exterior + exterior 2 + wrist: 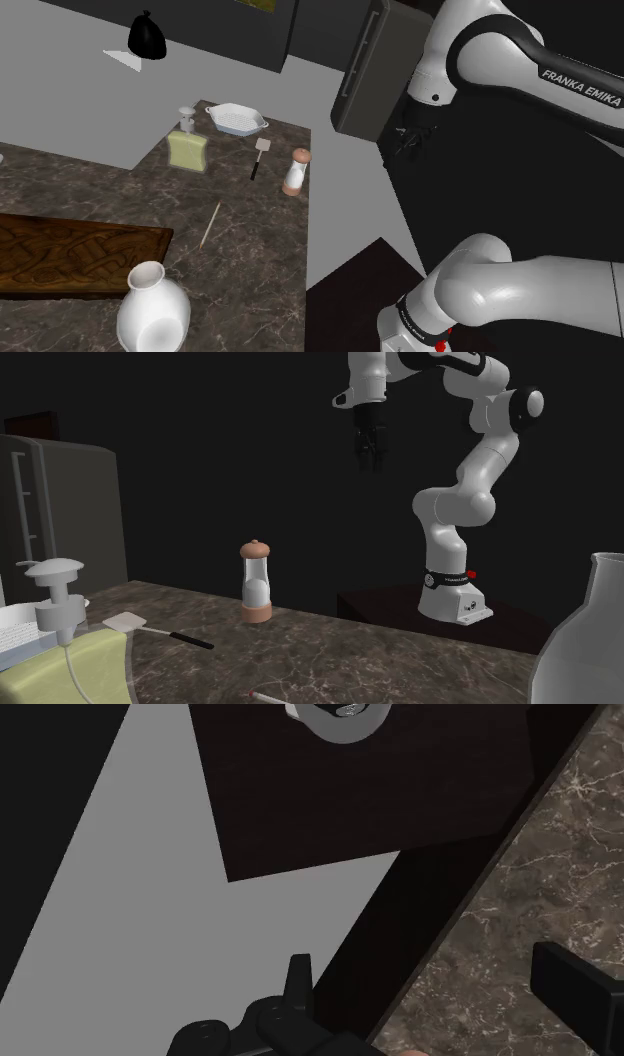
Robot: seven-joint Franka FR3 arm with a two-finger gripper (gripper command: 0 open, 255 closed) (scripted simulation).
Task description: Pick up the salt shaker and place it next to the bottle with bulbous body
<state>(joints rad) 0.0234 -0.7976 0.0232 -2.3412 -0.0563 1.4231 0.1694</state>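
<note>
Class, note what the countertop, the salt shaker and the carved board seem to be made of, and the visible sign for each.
Countertop: polished stone, likely marble; pale veins on dark brown. Salt shaker: pale, perhaps glass body; tan cap and base, possibly wood. Carved board: dark wood, with relief pattern.

Dim, flat light (second exterior view darkest); shadows seemingly faint.

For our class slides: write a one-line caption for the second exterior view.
White arm with its tool high in the air; salt shaker stands on the marbled counter near a spatula.
</note>
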